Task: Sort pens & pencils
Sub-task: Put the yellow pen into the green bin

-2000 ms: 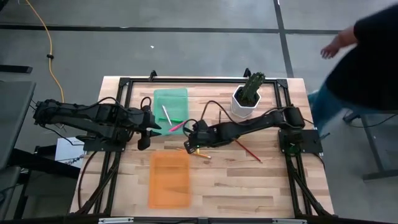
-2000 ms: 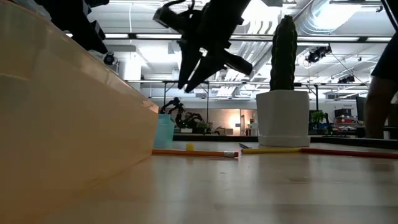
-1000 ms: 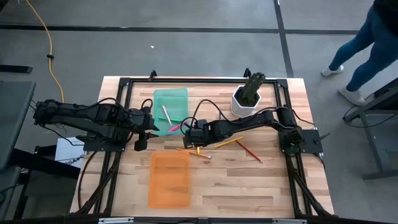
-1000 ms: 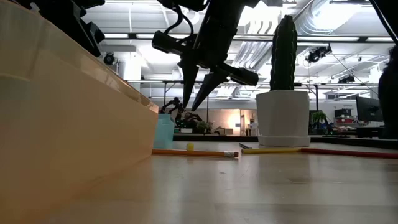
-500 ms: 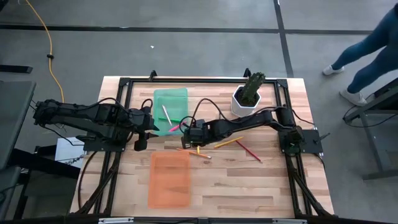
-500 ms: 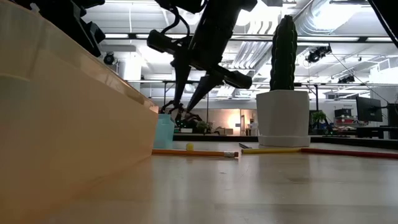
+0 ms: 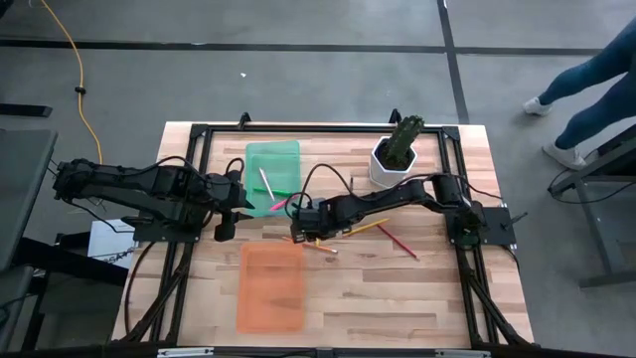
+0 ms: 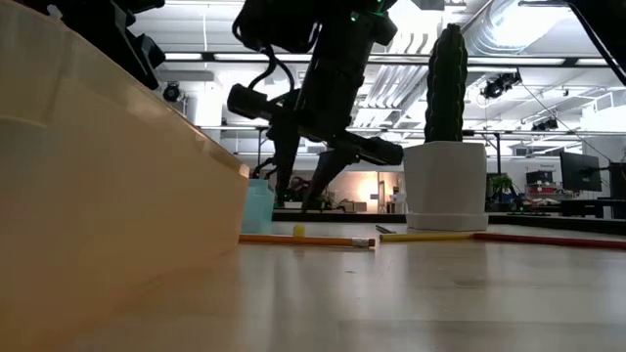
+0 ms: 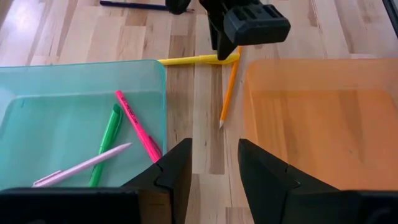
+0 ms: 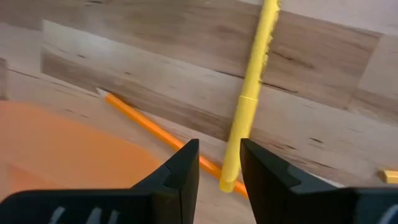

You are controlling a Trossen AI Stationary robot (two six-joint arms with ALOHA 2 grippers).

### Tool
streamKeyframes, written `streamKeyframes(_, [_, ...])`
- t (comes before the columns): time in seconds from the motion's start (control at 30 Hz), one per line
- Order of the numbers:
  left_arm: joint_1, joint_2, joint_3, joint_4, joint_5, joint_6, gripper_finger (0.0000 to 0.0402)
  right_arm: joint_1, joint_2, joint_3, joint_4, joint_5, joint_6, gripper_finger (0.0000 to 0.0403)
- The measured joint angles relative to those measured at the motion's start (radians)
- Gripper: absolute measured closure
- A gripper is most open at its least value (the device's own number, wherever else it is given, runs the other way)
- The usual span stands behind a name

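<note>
Pink point(image 9: 138, 126), green point(image 9: 107, 138) and pale pink point(image 9: 84, 165) pens lie in the green tray point(image 7: 272, 164). The yellow pen point(image 10: 252, 93) lies on the table, its end over an orange pencil point(image 10: 155, 140) beside the orange tray point(image 7: 271, 288). My right gripper point(image 10: 219, 165) hangs open just above that crossing and points down, a finger on each side of the pen's end; in the low view point(image 8: 298, 200) its tips are clear of the table. My left gripper point(image 9: 214, 168) waits open above the gap between the trays. A red pencil point(image 7: 397, 239) lies farther right.
A cactus in a white pot point(image 7: 395, 154) stands at the far right of the work area. A dark pencil point(image 9: 134, 5) lies on the wood beyond my right gripper. A person's legs point(image 7: 596, 80) show on the floor past the table's right edge.
My right gripper has sunk toward the table over the yellow pen's end, and its fingers have spread from nearly shut to open. The pens and pencils have stayed where they were. The person beyond the right edge has stepped back and now stands nearly still.
</note>
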Motion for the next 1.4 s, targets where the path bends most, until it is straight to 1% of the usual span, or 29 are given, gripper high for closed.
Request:
streamKeyframes(0.3, [0.0, 0.0, 0.0, 0.0, 0.0, 0.013, 0.0283, -0.007, 0.001, 0.0, -0.053, -0.012, -0.011, 0.0295])
streamKeyframes(0.93, [0.0, 0.0, 0.0, 0.0, 0.0, 0.018, 0.0283, -0.015, 0.023, 0.0, -0.028, -0.025, -0.035, 0.0295])
streamKeyframes(1.07, [0.0, 0.0, 0.0, 0.0, 0.0, 0.018, 0.0283, -0.02, 0.035, 0.0, -0.03, -0.048, -0.035, 0.0295])
streamKeyframes(1.4, [0.0, 0.0, 0.0, -0.001, 0.0, 0.018, 0.0283, -0.024, 0.046, 0.0, -0.111, -0.066, -0.053, 0.0295])
